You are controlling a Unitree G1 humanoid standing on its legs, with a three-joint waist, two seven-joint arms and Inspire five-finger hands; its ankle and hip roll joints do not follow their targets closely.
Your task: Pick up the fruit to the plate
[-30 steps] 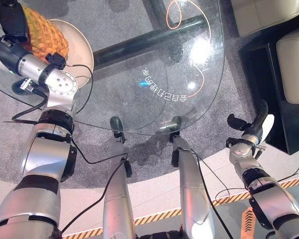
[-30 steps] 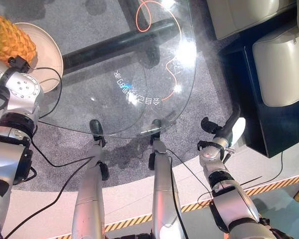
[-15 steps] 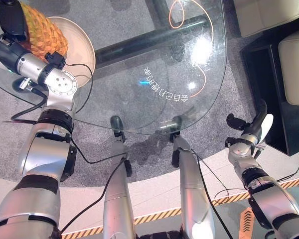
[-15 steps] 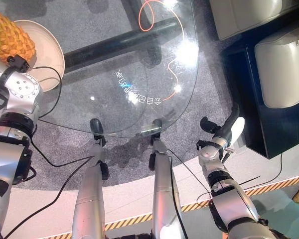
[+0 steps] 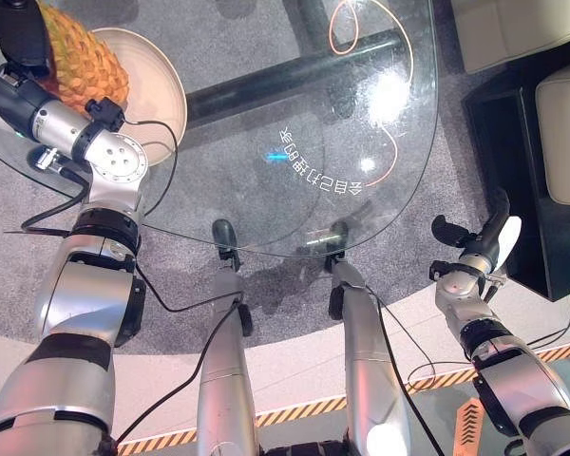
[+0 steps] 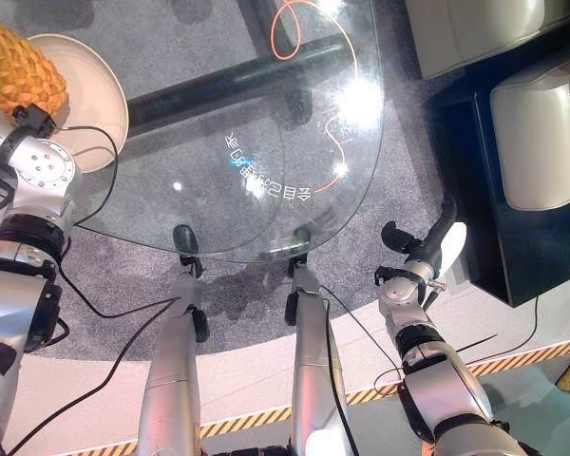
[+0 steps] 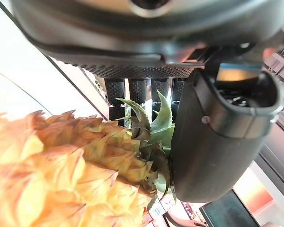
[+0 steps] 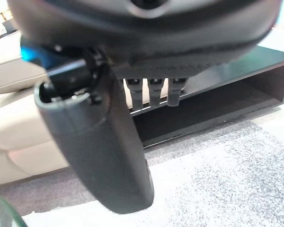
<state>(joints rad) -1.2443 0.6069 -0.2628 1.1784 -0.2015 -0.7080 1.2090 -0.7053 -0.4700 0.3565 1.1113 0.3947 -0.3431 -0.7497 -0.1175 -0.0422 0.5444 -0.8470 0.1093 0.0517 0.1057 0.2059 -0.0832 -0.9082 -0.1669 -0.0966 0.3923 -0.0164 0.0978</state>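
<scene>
Nearest, beside the glass table (image 5: 294,104) and clear of its edge, the right hand (image 5: 482,249) is held idle, fingers relaxed and empty. At the table's far left, the pineapple (image 5: 76,62) is gripped at its leafy crown by the left hand (image 5: 21,36), thumb and fingers closed round it, so that the fruit can be lowered onto the cream plate (image 5: 161,81), over which it is held.

glass table (image 5: 294,123): bare right of plate (image 5: 166,81) | pineapple (image 5: 81,62) covers plate's left part

Both arms are shiny silver-grey with black bands at the joints. The left hand (image 5: 24,38) is dark. The right hand (image 5: 480,242), just past the glass table's (image 5: 266,85) edge, is dark with a white cover on its back. A round silver wrist disc (image 5: 119,161) has tiny screws and a thin black cable.
</scene>
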